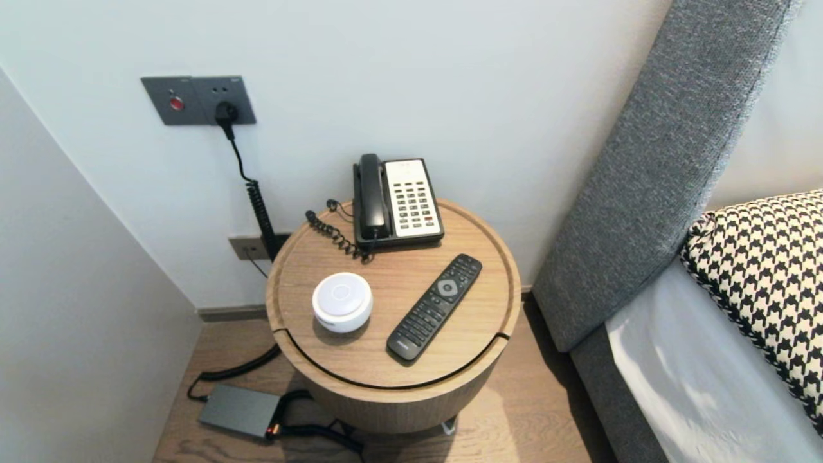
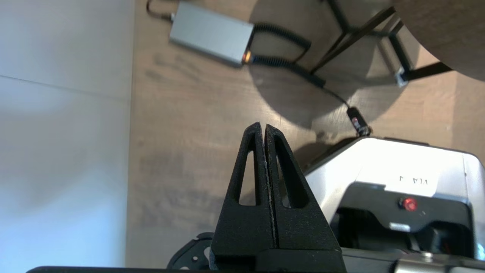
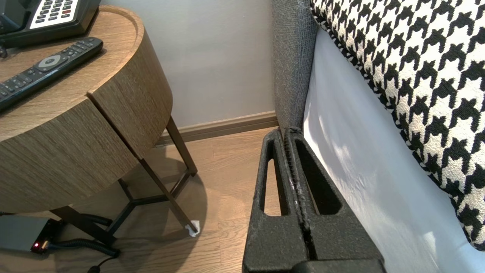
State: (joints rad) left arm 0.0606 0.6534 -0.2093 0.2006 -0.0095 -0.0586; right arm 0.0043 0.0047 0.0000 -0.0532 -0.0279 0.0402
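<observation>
Left gripper (image 2: pixel 262 127): we find it pressed together, empty, over the near-left floor (image 2: pixel 182 159).
Power adapter (image 2: pixel 210 34): on floor farther off, apart; left arm nearer.
Right gripper (image 3: pixel 290 131): pressed together, empty, beside bed (image 3: pixel 360 170).

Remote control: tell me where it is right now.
In the head view, the remote control lies slantwise on the right half of the round wooden table, in front of the telephone and right of the white puck.

You get soft, even room light; the round table (image 1: pixel 360 360) drops a shadow on the floor (image 2: pixel 182 113) (darkest under its legs), and the robot's white base (image 2: pixel 379 159) glares.
</observation>
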